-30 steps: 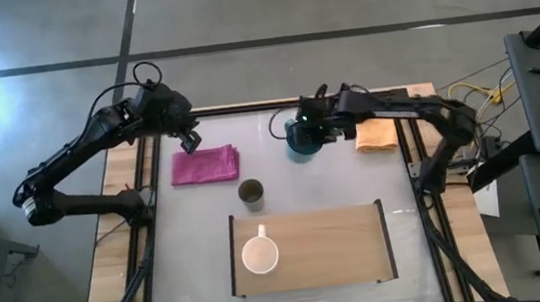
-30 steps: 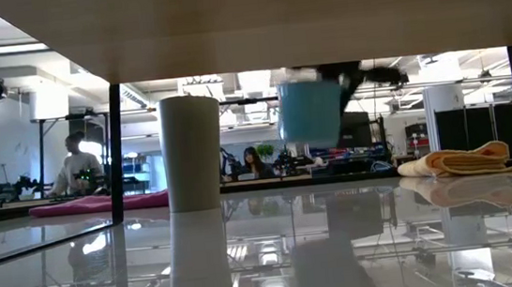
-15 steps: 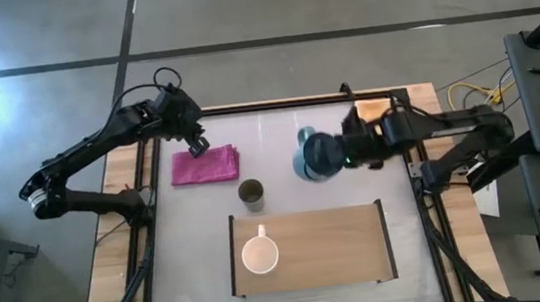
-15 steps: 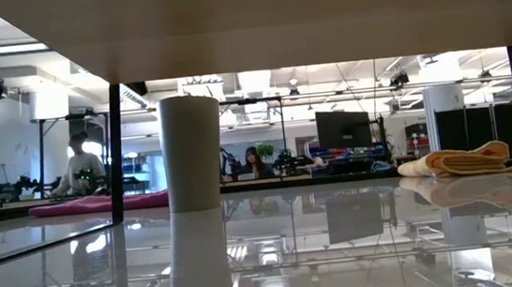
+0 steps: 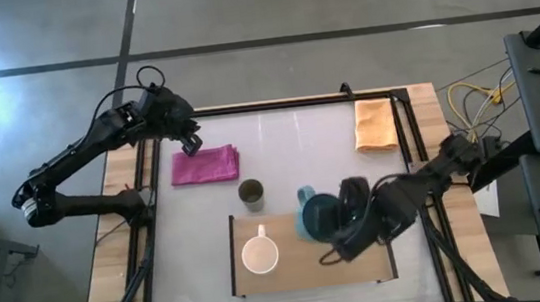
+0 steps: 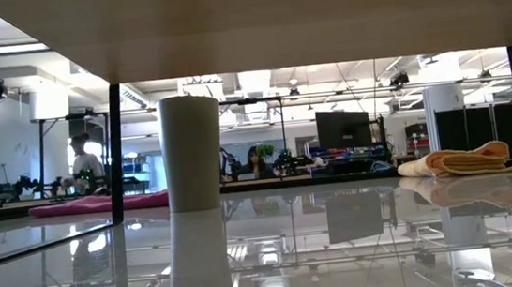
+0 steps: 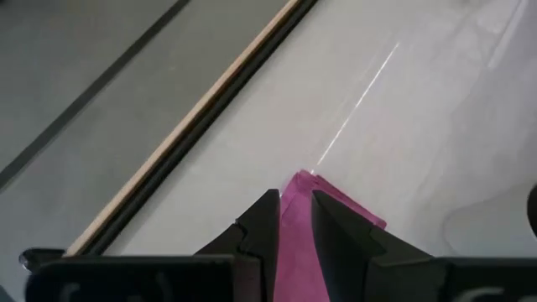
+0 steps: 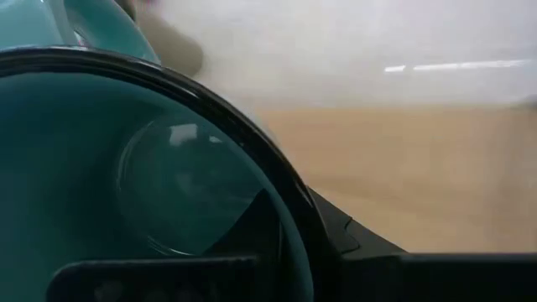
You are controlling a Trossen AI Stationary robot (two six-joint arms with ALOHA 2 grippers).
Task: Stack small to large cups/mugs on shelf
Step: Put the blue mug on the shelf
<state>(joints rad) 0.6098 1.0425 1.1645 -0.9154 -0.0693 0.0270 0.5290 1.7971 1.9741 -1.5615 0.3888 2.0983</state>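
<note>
In the high view my right gripper [image 5: 336, 216] is shut on the teal-green mug [image 5: 317, 216], over the far edge of the light-wood shelf [image 5: 303, 270]. The cream-white mug [image 5: 260, 256] stands upright on the shelf's left part. The small olive-brown cup [image 5: 250, 193] stands on the table just beyond the shelf's far-left corner. My left gripper [image 5: 190, 142] hangs slightly open above the far-left corner of the pink cloth [image 5: 205, 165], touching nothing. The low view shows the shelf's underside [image 6: 244, 22]; the teal mug is hidden there. My right gripper holds the teal mug by its rim wall [image 8: 289, 210], on the side away from the handle [image 8: 101, 25]. One finger [image 8: 252, 222] is inside the mug and the other [image 8: 352, 243] outside. It comes from the table's right. Whether the mug's base touches the shelf cannot be seen.
An orange cloth [image 5: 375, 125] lies at the table's far right, the pink cloth at far left. The shelf's black rails [image 5: 389, 239] run along its short sides. In the low view a pale upright cylinder [image 6: 191, 154] stands on the table behind the shelf. People sit in the room beyond.
My right gripper has carried the teal mug from the far middle of the table, near the orange cloth, toward the near edge, to the shelf's far edge. The mug was lifted in front of the low camera a second ago and has since left that view.
</note>
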